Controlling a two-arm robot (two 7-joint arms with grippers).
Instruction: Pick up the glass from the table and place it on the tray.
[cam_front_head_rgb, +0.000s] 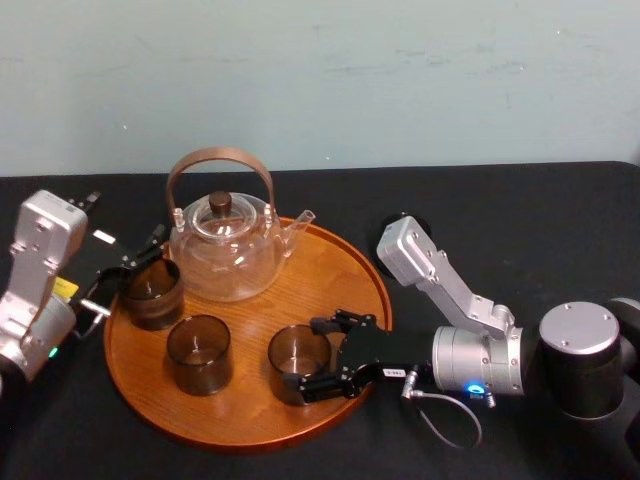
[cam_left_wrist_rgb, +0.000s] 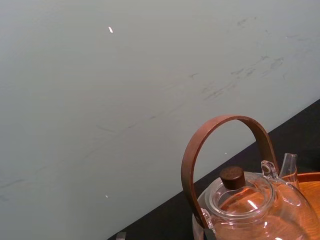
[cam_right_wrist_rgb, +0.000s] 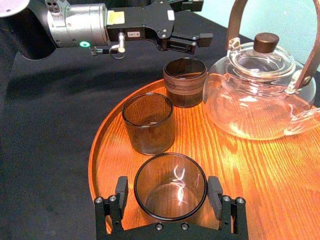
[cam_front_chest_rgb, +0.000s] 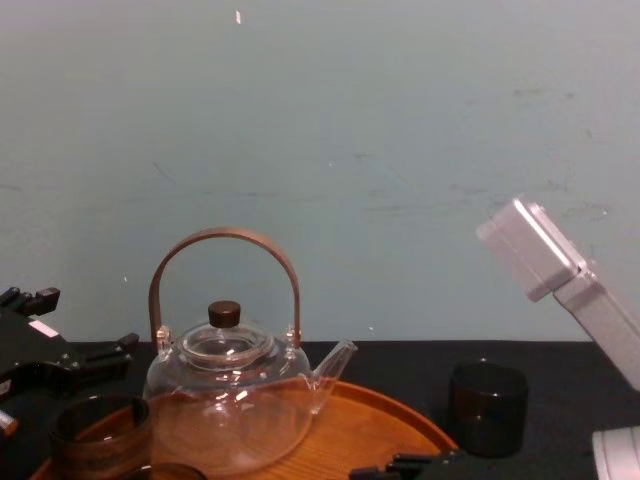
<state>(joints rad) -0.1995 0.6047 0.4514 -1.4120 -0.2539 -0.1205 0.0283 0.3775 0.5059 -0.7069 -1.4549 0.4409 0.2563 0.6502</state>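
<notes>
The round orange-brown tray lies on the black table. A dark smoky glass stands upright on the tray's front right part. My right gripper is open around it, one finger on each side with a small gap showing at each pad. My left gripper hovers at the tray's left rim, open, just behind another dark glass.
A clear glass teapot with an arched brown handle stands at the back of the tray. A third dark glass stands at the tray's front left. Another dark glass stands on the table right of the tray, behind my right arm.
</notes>
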